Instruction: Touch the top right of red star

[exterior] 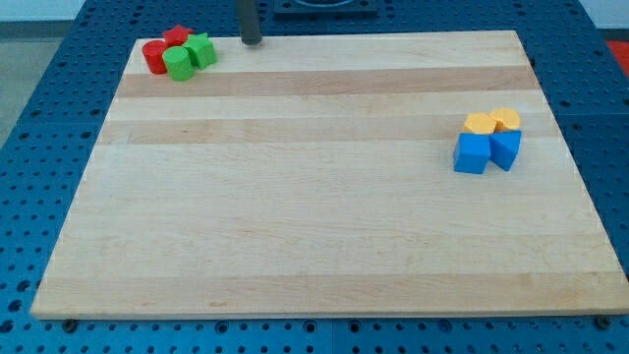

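The red star (177,36) lies at the board's top left corner, wedged among a red round block (154,56), a green star (200,49) and a green round block (179,64). My tip (252,41) stands at the board's top edge, to the view's right of this cluster. It is apart from the green star and further from the red star.
Two yellow blocks (480,123) (506,119) and two blue blocks (472,153) (505,149) sit bunched together at the view's right. The wooden board (314,216) rests on a blue perforated table.
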